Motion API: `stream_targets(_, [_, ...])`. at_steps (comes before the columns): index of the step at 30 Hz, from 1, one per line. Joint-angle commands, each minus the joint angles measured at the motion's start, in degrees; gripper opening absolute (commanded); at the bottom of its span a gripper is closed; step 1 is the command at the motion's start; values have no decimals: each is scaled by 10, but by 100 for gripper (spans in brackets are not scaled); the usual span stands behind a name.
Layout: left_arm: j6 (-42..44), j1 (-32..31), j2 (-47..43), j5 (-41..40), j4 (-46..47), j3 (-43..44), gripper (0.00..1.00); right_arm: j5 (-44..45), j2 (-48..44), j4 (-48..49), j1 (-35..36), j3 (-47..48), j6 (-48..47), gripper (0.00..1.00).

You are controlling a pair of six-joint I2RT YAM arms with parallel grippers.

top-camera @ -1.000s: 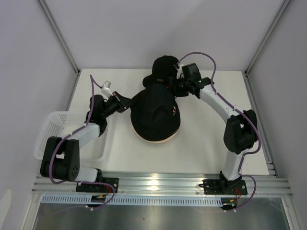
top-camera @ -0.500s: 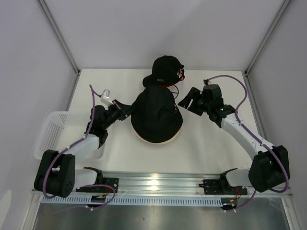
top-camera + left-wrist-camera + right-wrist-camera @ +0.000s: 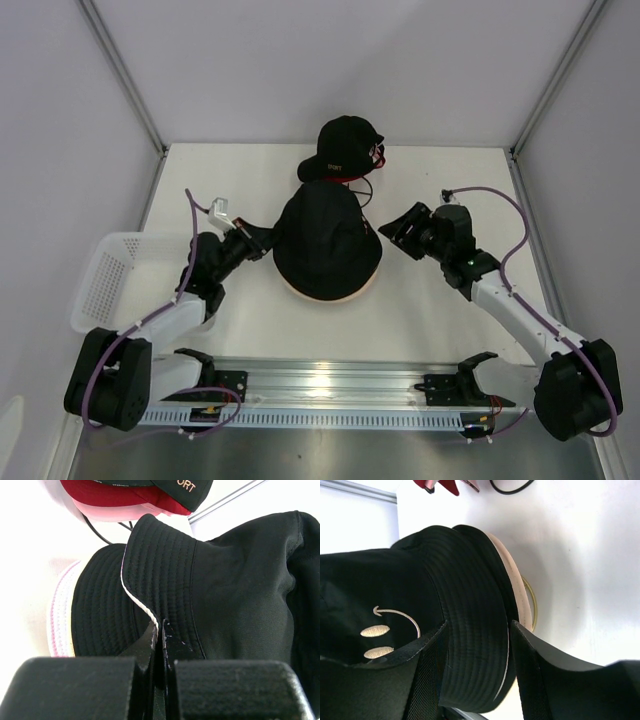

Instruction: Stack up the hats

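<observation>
The right gripper [image 3: 404,224] has left the far edge of the desk [image 3: 440,325], where a second ago it reached in beside the baseball cap [image 3: 345,140]. It has drawn back toward the right edge and a little nearer, and now hangs with its jaws spread just off the right side of the black bucket hat [image 3: 325,235], apart from the brim. Its elbow has swung down to the near right corner. The left gripper [image 3: 262,240], pinched on the hat's left brim, has slid slightly toward the near edge, its elbow dropping toward the near left corner. The hat's right brim now reaches a touch further right.
</observation>
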Motion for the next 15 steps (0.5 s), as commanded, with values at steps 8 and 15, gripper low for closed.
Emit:
stream_targets(8, [18, -16, -20, -7, -21, -17, 1, -5, -21, 71, 7, -50, 49, 61])
stream_targets(15, [10, -23, -29, -9, -14, -26, 1, -5, -46, 97, 9, -82, 71, 58])
